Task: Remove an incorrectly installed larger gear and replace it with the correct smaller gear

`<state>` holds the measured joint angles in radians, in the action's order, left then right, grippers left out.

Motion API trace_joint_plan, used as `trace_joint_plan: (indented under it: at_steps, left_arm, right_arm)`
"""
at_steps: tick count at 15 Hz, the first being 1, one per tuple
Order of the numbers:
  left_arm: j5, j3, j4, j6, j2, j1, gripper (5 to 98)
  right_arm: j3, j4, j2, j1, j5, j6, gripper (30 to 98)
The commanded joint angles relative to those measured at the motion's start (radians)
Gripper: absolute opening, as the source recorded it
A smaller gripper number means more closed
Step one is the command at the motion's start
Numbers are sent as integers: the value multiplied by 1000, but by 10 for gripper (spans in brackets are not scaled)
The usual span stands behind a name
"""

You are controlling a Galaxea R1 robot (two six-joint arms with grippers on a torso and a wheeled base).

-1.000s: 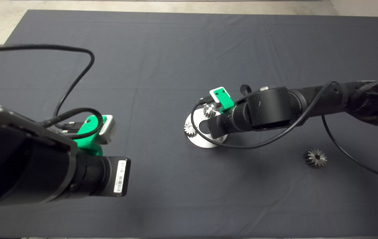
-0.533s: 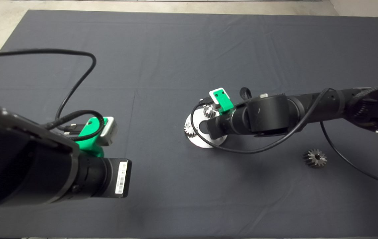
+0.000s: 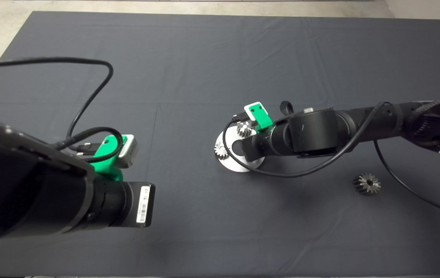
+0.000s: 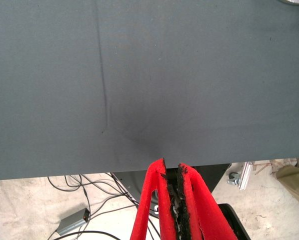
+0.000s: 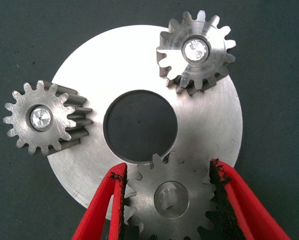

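Observation:
The larger gear point(image 3: 366, 183), dark and flared, lies loose on the mat to the right of the silver disc point(image 3: 239, 165). Over that disc hangs my right gripper point(image 5: 168, 165). Its two red fingers point(image 5: 107, 200) press on either side of the smaller gear point(image 5: 169, 200). This dark grey toothed gear sits at the disc's rim point(image 5: 114, 65), with a peg showing in its central hole. In the head view my right wrist hides it. My left gripper point(image 4: 172, 172) is shut on nothing above the mat's near edge at lower left.
Two shinier silvery gears point(image 5: 44, 117) point(image 5: 194, 50) sit on pegs on the disc around its large central hole point(image 5: 139, 125). Black cables loop from both arms over the mat. Beyond the mat's edge, the left wrist view shows floor with cables point(image 4: 79, 210).
My left arm has drifted slightly to the right. The right arm has settled a touch lower over the disc; the larger gear has stayed where it was.

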<state>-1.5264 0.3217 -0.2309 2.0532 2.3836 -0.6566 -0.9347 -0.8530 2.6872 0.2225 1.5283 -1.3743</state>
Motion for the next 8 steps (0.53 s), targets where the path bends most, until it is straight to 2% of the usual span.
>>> trace_joint_plan:
  at_steps: [1,4,8]
  left_arm:
    - [-70,11,-15,4,4,-8,53]
    - [-70,25,-21,4,29,-6,53]
    - [-70,26,-21,4,35,-6,53]
  right_arm:
    - [84,26,-41,122,92,-17,351]
    - [97,60,-63,174,92,-17,350]
    - [96,60,-52,170,90,-17,350]
